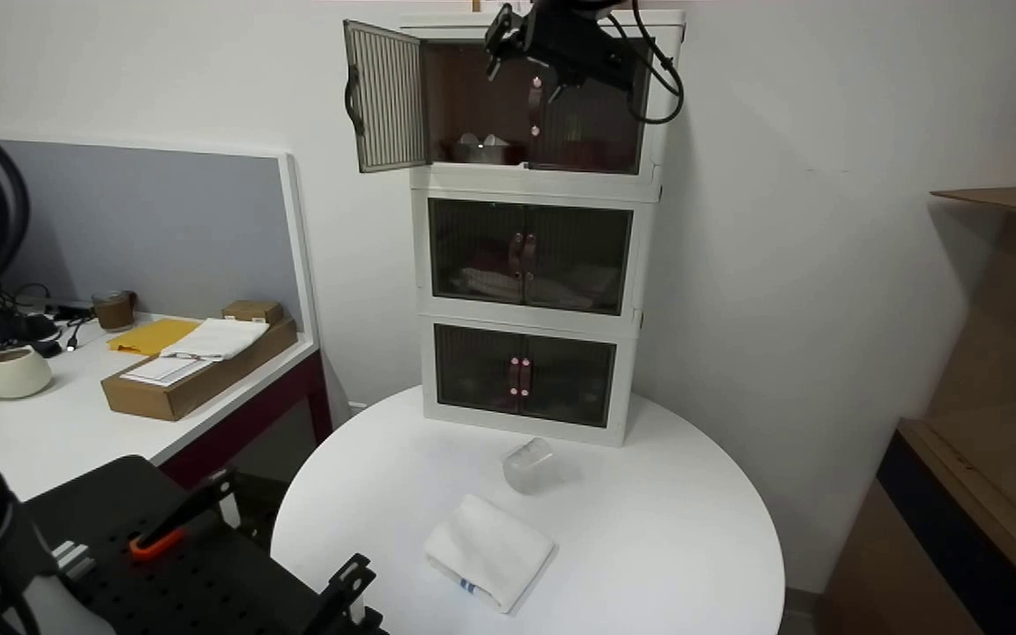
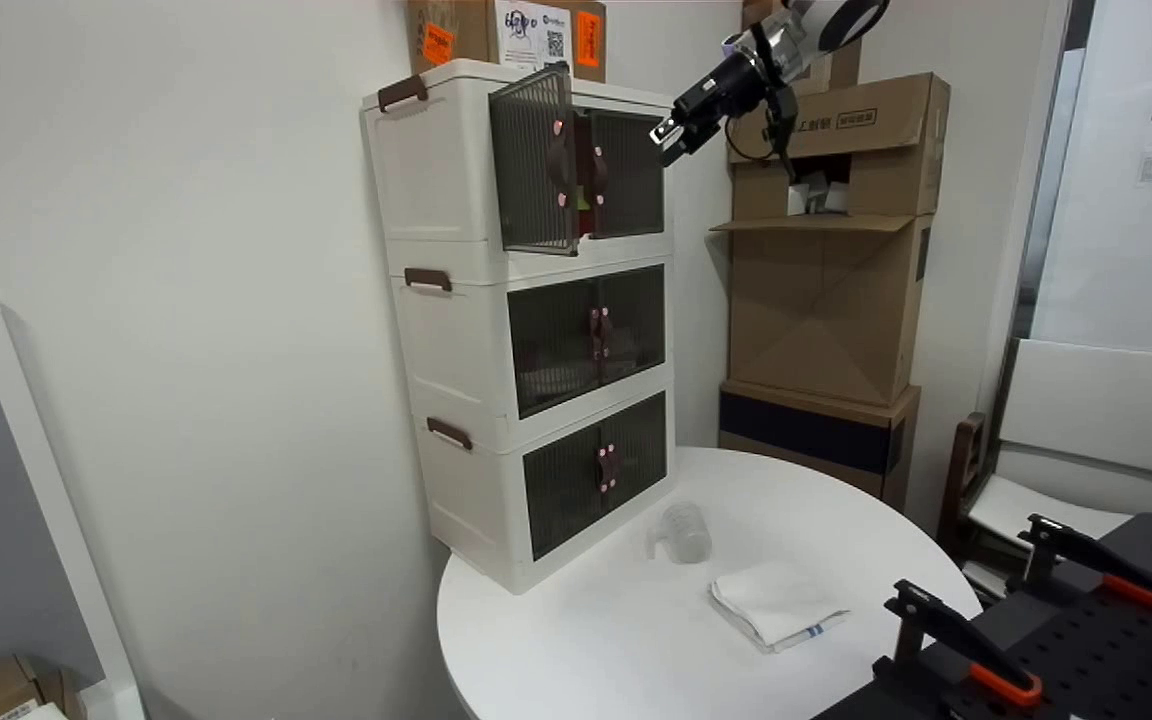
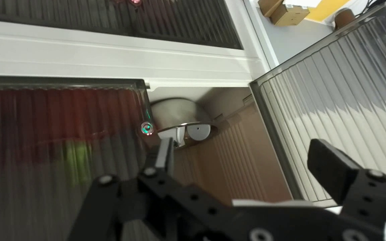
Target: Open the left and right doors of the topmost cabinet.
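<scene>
The left door point(image 1: 392, 97) open, claw point(image 3: 243, 147) spread wide, right door point(image 1: 601, 132) closed on the topmost cabinet point(image 1: 543, 183).
From the left in an exterior view, you have a cream mug point(image 1: 16, 374), then the left door, swung outward at the top of the three-tier stack point(image 1: 530, 322). Through that opening the wrist view shows you a shiny rounded vessel point(image 3: 178, 112) with white things point(image 3: 198, 132) in it. Below, a folded white cloth point(image 1: 490, 551) lies on the round tabletop point(image 1: 676, 529). Your claw hangs in front of the topmost cabinet, apart from both doors — fingers point(image 3: 332, 169) far from each other, holding nothing. A clear cup point(image 1: 530, 466) rests on its side near the bottom tier point(image 1: 517, 423). Farther right, the right door sits flush in its frame, a brown handle point(image 1: 535, 108) at its inner edge, and stacked cardboard boxes point(image 1: 1002, 379) stand beyond.
</scene>
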